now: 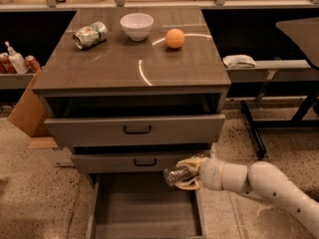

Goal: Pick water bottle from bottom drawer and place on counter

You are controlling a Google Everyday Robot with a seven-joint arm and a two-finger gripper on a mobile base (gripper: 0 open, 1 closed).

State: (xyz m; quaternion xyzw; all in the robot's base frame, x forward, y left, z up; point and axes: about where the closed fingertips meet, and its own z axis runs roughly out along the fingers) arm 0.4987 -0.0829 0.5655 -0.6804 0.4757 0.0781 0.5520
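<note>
Floor (30,193): speckled, pale, runs under everything.

Cabinet (219,91): grey, three drawers, stands at centre between dark side shelves.

Counter (114,63): glossy grey-brown wood grain with thin white curved marks. It carries three loose items, all in the rear half.

Top drawer (89,131): widest, black handle, pulled out a little, with a dark gap above its front.

Middle drawer (99,162): narrower, black handle, also slightly out.

Bottom drawer (144,208): narrowest, pulled far out, a plain grey tray; the visible part of its floor is bare.

Arm (269,185): white, jointed, enters from the lower right and reaches left towards the drawer's right side.

Box (27,108): brown cardboard, leaning against the cabinet's left side.

Bowl (136,26): white, upright, rear centre of the counter.

Can (90,34): crushed, green and white, lying on its side at the rear left, near the bowl but apart from it.

Orange (174,38): right of the bowl, not touching it, on one of the white marks.

Cloth (239,61): white, crumpled, on the right-hand shelf.

Gripper (180,174): beige fingers, at the end of the arm, just below the middle drawer's front at its right end. One finger lies above and one below the bottle, clamped on it.

Bottle (172,175): small, clear, crinkled, held roughly level with its free end pointing left, over the right rear part of the bottom drawer. It does not touch the counter.
</note>
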